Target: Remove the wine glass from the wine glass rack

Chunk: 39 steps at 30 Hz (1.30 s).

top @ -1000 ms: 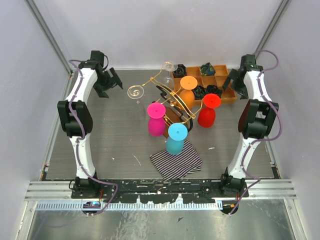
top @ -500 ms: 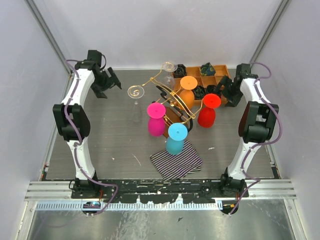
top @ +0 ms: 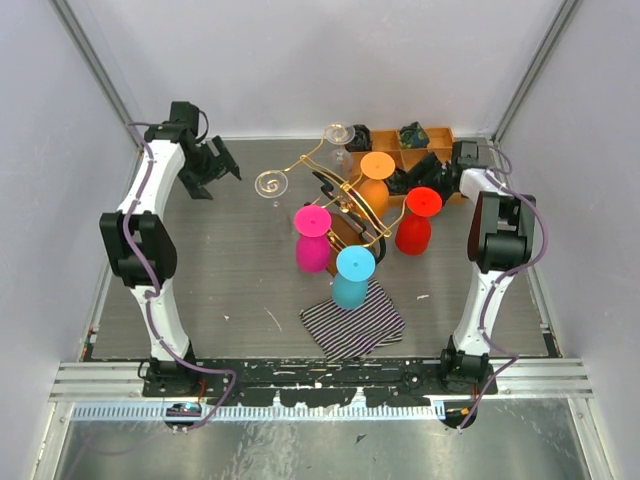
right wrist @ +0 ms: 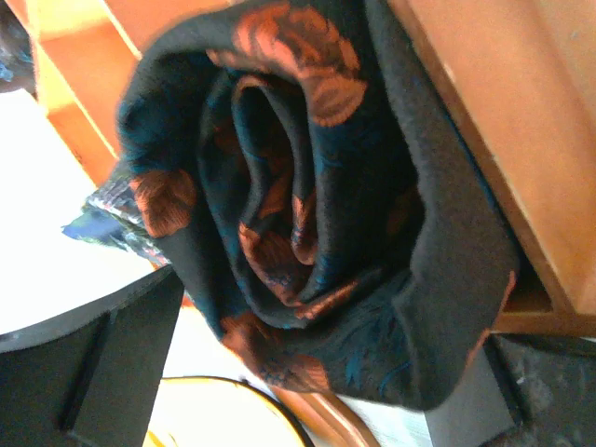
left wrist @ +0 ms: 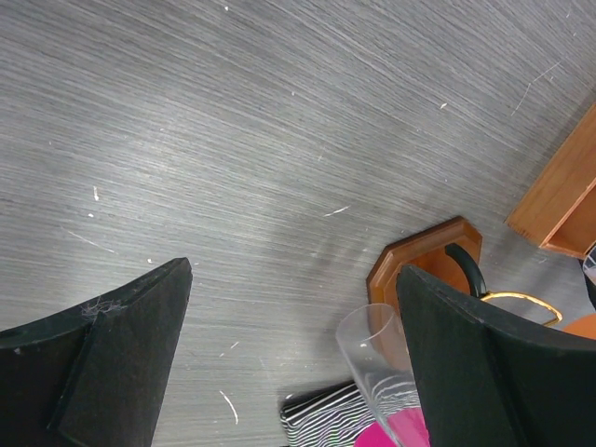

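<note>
Left gripper [top: 218, 166] — fingers spread wide, holding nothing — hangs to the left of the wine glass rack [top: 345, 203], apart from it. A clear wine glass [top: 268, 186] hangs foot-up on the rack's left scroll arm. Right gripper [top: 434, 172] stands wide at the wooden tray [right wrist: 494, 112], with a rolled dark cloth [right wrist: 307, 205] between its fingers — contact cannot be told.
</note>
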Motion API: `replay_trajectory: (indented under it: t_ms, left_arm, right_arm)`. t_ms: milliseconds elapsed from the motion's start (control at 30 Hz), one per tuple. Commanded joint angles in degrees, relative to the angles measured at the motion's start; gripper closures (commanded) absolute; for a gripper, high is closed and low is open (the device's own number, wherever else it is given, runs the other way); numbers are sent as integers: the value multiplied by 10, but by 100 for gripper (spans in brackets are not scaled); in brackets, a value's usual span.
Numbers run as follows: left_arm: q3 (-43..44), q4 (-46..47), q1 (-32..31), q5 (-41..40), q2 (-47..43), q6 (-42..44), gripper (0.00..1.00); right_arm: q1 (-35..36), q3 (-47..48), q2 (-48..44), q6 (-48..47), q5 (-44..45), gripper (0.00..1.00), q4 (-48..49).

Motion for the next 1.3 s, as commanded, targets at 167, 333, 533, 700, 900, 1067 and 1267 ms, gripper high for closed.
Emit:
replay_trajectory:
  t_ms: [167,333,533,700,900,1067,1267]
  left_arm:
    - [-13,-1,9,16,-44,0,2]
    - [-27,-6,9,15,-57,9,1]
    - [-71,-2,10,-7,-106,30,2]
    - [-97,-13,11,-26,-153,43,1]
    - [-129,-14,10,-78,-266,59,1]
    - [-182,-44,10,-69,-338,66,2]
    - [-261,-63,10,-40,-437,64,1]
  right_arm:
    - [36,10,41,152,-43,1,213]
    - [37,34,5,125,-19,3,178]
    - [20,39,-133,24,46,2,48]
    - [6,99,-226,-68,103,2,-31]
    - [10,68,-386,-158,211,2,-98]
    - [46,-12,-518,-183,254,3,-223]
    - [81,-99,-671,-179,245,4,-367]
